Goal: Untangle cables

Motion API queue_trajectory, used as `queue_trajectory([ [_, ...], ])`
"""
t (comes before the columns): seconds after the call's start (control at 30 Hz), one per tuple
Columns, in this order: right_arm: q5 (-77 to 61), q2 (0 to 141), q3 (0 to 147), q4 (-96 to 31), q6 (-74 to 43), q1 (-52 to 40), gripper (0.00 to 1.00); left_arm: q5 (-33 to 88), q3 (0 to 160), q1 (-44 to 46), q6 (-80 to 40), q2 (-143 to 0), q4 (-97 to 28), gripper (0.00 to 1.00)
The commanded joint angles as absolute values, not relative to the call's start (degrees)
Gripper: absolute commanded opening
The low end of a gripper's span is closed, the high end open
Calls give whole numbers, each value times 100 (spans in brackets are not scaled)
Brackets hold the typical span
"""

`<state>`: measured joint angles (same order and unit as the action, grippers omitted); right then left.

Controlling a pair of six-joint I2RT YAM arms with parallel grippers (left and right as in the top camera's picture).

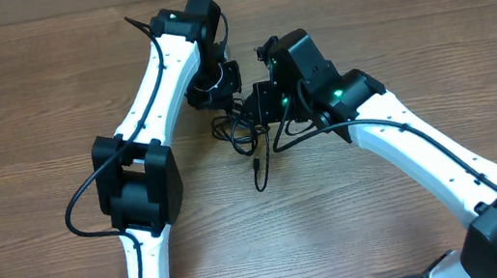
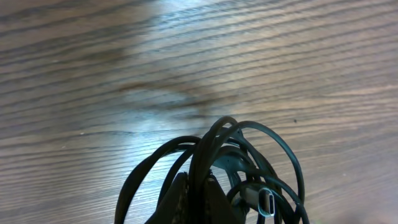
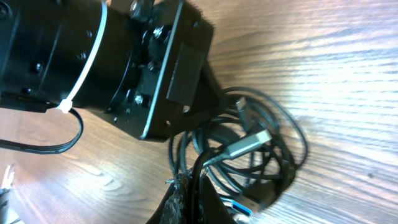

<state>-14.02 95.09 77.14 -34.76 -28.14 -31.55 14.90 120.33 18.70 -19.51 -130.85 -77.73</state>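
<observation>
Held up above the brown wooden table (image 1: 25, 73), the tangled bundle of thin black cables (image 1: 246, 132) sits between both arms. The left claw (image 2: 196, 202) is closed, pinching several loops. The right claw (image 3: 193, 202) is closed on a strand of the same bundle.

No writing, label, brand or number can be read anywhere
</observation>
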Motion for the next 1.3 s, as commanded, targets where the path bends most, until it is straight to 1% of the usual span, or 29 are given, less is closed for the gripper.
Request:
queue_trajectory([
  [0.0,-893,8783,7852,-3437,-2628,-3138,4,1024,12014,1758,-2189,-13185,-7811,4],
  [0.23,-211,7983,7852,-3468,-2628,-3138,4,587,12014,1726,-2338,-13185,-7813,4],
  [0.4,565,7369,7926,-3448,-2561,-3138,4,290,12014,1721,-2495,-13185,-7813,4],
  [0.53,947,7008,8082,-3454,-2499,-3138,4,268,12014,1712,-2532,-13185,-7795,4],
  [0.63,958,6812,8141,-3476,-2502,-3138,4,322,12014,1688,-2574,-13185,-7804,4],
  [0.73,939,6785,8141,-3634,-2508,-3138,4,692,12014,1691,-2226,-13185,-7813,4],
  [0.77,939,6823,8141,-3723,-2508,-3138,9,875,12014,1691,-2056,-13185,-7808,4],
  [0.93,775,7225,8141,-4182,-2504,-3138,49,1625,12014,1726,-1409,-13185,-7728,4],
  [1.0,589,7505,8141,-4313,-2502,-3138,56,1658,12014,1734,-1221,-13185,-7701,4],
  [1.07,311,7861,8141,-4388,-2499,-3138,59,1658,12014,1734,-1041,-13185,-7701,4],
  [1.13,-75,8226,8141,-4392,-2268,-3138,65,1660,12014,1734,-884,-13185,-7710,4],
  [1.2,-539,8604,8141,-4379,-1935,-3138,77,1662,12014,1734,-764,-13185,-7721,4],
  [1.23,-701,8801,8141,-4379,-1874,-3138,85,1660,12014,1739,-762,-13185,-7730,4],
  [1.27,-812,8978,8141,-4379,-1876,-3138,88,1667,12014,1739,-762,-13185,-7732,4],
])
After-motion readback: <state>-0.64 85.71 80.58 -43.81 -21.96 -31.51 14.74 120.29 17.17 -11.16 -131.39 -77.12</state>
